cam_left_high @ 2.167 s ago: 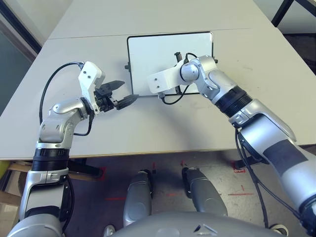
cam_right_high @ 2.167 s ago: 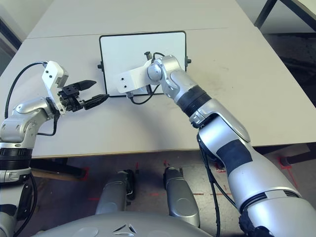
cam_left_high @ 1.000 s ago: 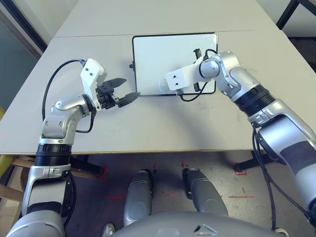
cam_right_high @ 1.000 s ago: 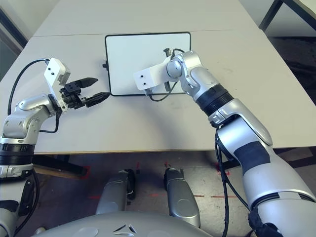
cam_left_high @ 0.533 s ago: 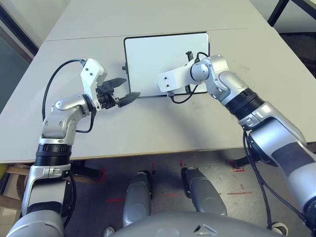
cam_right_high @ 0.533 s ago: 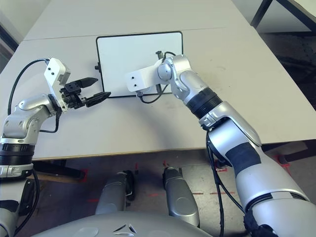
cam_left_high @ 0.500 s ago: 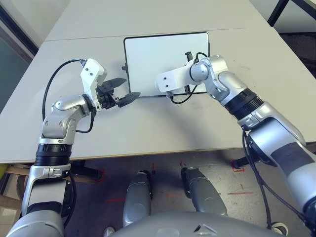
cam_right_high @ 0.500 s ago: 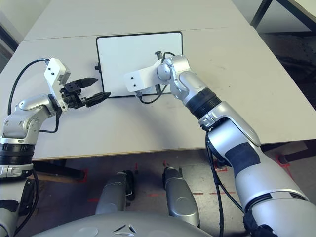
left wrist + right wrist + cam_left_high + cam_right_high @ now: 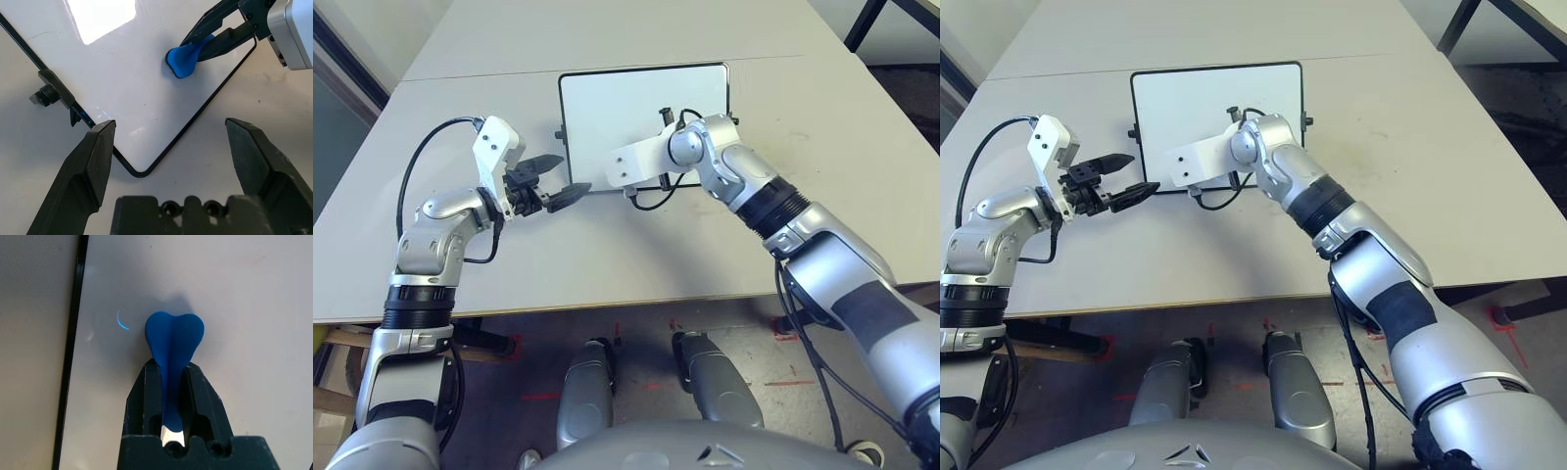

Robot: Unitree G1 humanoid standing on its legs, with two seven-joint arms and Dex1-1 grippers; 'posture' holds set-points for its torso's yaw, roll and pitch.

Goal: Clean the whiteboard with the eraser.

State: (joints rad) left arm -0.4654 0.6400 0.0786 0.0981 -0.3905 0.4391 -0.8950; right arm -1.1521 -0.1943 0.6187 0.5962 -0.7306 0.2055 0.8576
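Nearest the robot, at the left of the left eye view, the left end effector [image 9: 553, 180] hovered with its two black fingers spread apart and nothing between them, just off the lower left corner of the rectangular white board with the thin black frame [image 9: 607, 108], which lay flat on the pale grey counter [image 9: 862, 176] at the upper middle of the frame. Further in, the right end effector [image 9: 168, 396] was clamped on the small bright blue bone-shaped eraser [image 9: 173, 340], gripping it at its pinched middle with the broad end pressed toward the board's white surface near its lower left edge. The likeliest trouble, as I judged it, was the board sliding or turning on the smooth counter under the wiping push, since the empty left end effector was not touching it; the black side knob [image 9: 46, 93] offered a hold but stood free. The eraser might also twist in the narrow grip if dragged sideways, or catch on the frame and run off the edge. The surface looked already free of marks. No brand, label or writing could be read anywhere.
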